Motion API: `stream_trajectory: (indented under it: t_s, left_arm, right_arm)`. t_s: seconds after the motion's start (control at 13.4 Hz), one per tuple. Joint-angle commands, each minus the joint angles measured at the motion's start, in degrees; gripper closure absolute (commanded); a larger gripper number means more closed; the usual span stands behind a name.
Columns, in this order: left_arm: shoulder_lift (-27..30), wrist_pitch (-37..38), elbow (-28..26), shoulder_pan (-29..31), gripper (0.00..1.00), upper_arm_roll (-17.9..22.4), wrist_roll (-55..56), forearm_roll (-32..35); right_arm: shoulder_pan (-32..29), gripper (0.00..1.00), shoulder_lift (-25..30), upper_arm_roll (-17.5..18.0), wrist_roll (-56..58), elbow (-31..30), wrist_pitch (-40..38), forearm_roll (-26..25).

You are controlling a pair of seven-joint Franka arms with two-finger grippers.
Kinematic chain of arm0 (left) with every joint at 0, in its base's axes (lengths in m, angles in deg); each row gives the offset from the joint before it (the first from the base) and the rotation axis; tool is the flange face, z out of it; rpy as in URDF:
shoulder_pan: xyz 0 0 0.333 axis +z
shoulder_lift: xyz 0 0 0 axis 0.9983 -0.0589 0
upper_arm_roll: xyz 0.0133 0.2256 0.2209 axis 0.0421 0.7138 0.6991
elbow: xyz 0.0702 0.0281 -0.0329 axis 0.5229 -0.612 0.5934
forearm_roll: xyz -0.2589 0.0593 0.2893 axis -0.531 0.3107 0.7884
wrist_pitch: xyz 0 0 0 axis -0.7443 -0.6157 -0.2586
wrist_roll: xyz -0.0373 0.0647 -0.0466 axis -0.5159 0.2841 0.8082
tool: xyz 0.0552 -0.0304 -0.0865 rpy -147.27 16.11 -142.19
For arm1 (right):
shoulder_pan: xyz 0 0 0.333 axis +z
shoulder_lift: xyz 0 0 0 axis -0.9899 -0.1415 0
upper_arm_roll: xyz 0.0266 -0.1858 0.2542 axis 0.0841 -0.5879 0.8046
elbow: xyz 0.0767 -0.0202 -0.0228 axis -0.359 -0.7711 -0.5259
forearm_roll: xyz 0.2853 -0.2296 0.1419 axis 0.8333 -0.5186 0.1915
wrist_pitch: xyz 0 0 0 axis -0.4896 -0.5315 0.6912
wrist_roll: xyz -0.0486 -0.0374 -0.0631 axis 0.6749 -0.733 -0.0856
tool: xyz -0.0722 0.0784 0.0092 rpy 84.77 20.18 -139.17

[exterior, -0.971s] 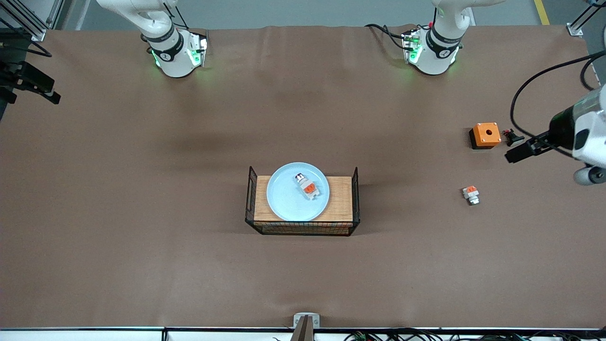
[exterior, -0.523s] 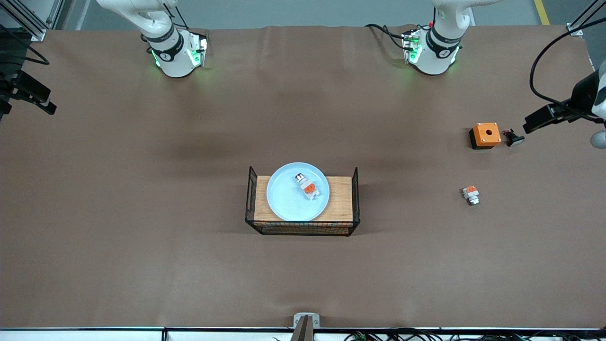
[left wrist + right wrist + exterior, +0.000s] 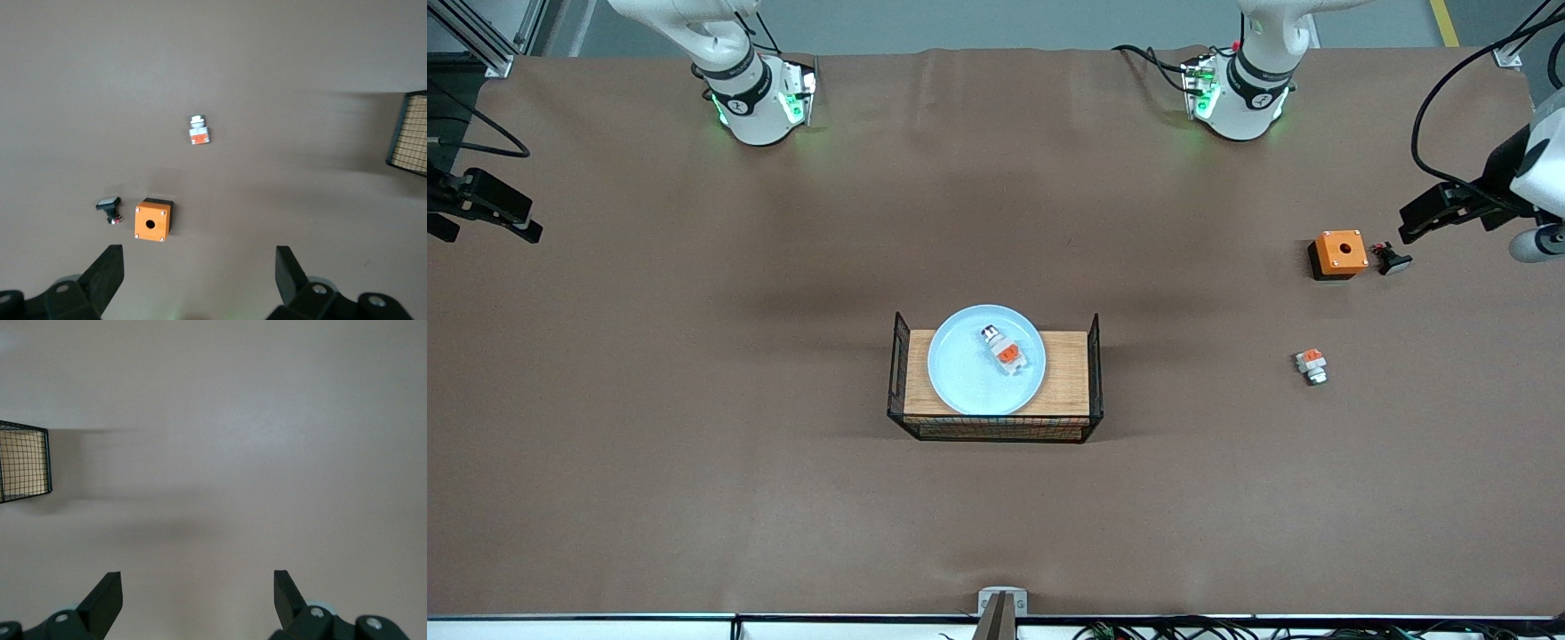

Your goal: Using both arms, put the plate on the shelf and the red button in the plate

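Plate (image 3: pixel 986 360), pale blue and round, sits on the wooden board (image 3: pixel 1065 373) inside the black wire rack (image 3: pixel 898 373) at the middle of the table (image 3: pixel 694 400), well apart from both claws. On the plate lies the red button (image 3: pixel 1005 350), a small white-grey piece with an orange-red patch and a dark round end. The left gripper (image 3: pixel 1427 213) hangs in the air at the left arm's end of the table, its two fingers (image 3: pixel 107 270) spread wide and holding nothing; just beside and below it on the table are the orange box (image 3: pixel 1338 254) with a hole in its top and a small black part (image 3: pixel 1390 259) touching nothing. A shorter white-orange piece (image 3: pixel 1312 364) lies alone, nearer to the front camera than the orange box. The right gripper (image 3: pixel 485 209) hovers over the right arm's end of the table, its fingers (image 3: pixel 103 597) likewise spread apart and empty, with only bare table under it and the rack off to one side.
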Motion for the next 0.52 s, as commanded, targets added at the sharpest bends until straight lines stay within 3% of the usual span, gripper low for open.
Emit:
stream_trajectory:
  t_s: [0.0,0.45]
  left_arm:
    - [3.1,-1.1,-2.2,-2.3,0.0,0.2,-0.8,1.0]
    - [3.4,-0.9,-2.1,-2.4,0.0,0.0,-0.8,-0.7]
  right_arm:
    - [-0.6,0.0,-1.1,0.8,0.5,1.8,-1.4,-0.9]
    - [-1.0,0.0,-0.9,0.8,0.6,2.8,-1.4,-0.9]
